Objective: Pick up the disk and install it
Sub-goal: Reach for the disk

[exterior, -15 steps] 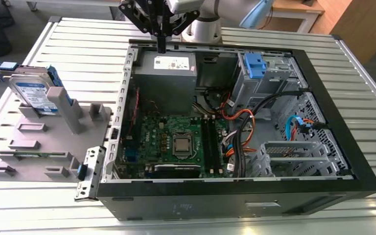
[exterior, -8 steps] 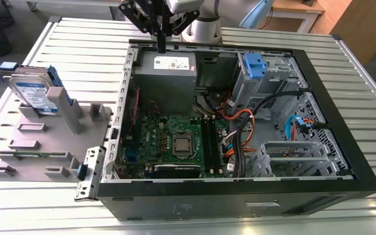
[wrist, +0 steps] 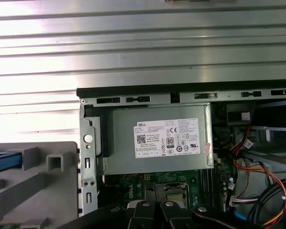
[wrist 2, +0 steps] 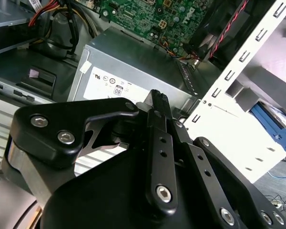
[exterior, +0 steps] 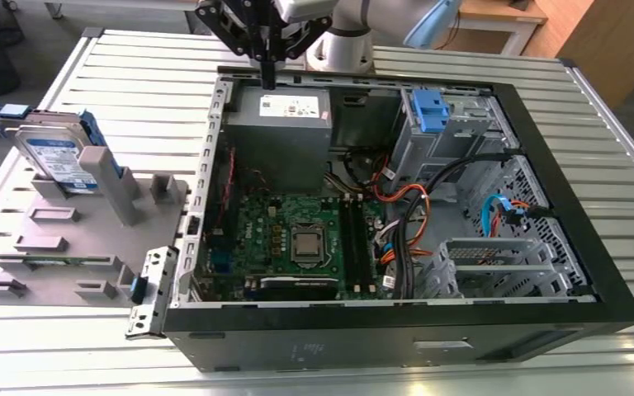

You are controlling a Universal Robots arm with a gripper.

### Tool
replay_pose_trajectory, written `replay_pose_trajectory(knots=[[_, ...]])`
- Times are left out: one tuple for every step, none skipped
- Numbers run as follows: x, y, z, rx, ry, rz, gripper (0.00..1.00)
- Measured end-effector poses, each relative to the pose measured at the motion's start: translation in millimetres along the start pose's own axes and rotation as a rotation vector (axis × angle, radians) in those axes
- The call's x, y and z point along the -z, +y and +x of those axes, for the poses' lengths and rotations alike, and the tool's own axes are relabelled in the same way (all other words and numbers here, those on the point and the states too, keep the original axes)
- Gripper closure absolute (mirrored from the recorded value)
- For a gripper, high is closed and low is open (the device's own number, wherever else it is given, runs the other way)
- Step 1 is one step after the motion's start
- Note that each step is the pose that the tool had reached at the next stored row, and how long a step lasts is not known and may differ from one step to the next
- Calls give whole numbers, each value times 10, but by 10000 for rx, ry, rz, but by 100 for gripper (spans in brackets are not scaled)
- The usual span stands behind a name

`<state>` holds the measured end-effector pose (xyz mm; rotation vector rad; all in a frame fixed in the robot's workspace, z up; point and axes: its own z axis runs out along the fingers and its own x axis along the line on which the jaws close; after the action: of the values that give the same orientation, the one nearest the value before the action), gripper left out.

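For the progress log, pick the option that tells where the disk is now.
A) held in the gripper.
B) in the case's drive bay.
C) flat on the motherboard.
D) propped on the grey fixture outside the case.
D: the disk stands propped on the grey fixture at the exterior view's left, outside the computer case, and the gripper hangs over the power supply, away from the disk.

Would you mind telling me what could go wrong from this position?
The gripper hangs low over the grey power supply and the case rim, so a sideways move toward the disk might clip them. Its jaws look shut; unopened, they would likely knock the standing disk off its grey stand.
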<state>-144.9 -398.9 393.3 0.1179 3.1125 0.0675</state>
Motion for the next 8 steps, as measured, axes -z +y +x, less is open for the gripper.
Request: replay_pose_trajectory(knots=[[0, -1, 15, 0, -1, -1, 89], [0, -2, 31, 0, -1, -1, 89], [1, -4, 48, 0, -1, 0, 89], [1, -5, 67, -1, -2, -1, 89], [2, -7, 90, -1, -3, -1, 89], [2, -8, 112, -1, -4, -1, 89], [3, -10, 136, 0, -5, -1, 89], [3, -12, 159, 0, -7, -2, 89]])
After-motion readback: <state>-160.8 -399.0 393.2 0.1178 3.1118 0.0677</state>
